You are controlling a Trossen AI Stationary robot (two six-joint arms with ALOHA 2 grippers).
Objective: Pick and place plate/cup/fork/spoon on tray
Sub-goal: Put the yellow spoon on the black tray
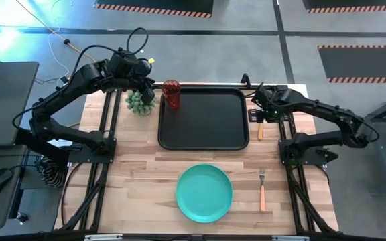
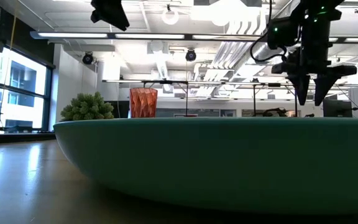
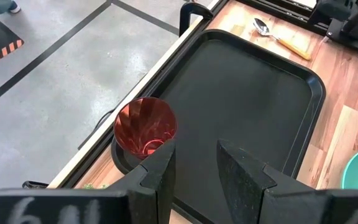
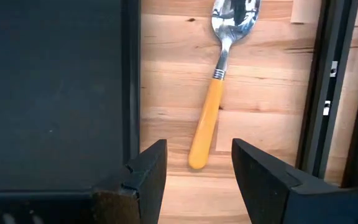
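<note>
The red cup [image 1: 171,94] stands upright in the far left corner of the black tray [image 1: 203,137]; it also shows in the left wrist view [image 3: 145,127] and the low view [image 2: 143,102]. My left gripper [image 3: 194,167] is open and empty, raised beside the cup [image 1: 149,91]. The spoon [image 4: 219,81] lies on the table right of the tray. My right gripper [image 4: 197,167] is open above the spoon's handle end, clear of the table [image 2: 309,93]. The teal plate [image 1: 204,193] and the fork [image 1: 263,187] lie on the near table.
A green spiky plant [image 1: 139,102] stands just left of the cup, under my left arm. The tray's middle [image 3: 247,106] is bare. Dark frame rails run along the table's left and right sides [image 4: 328,81].
</note>
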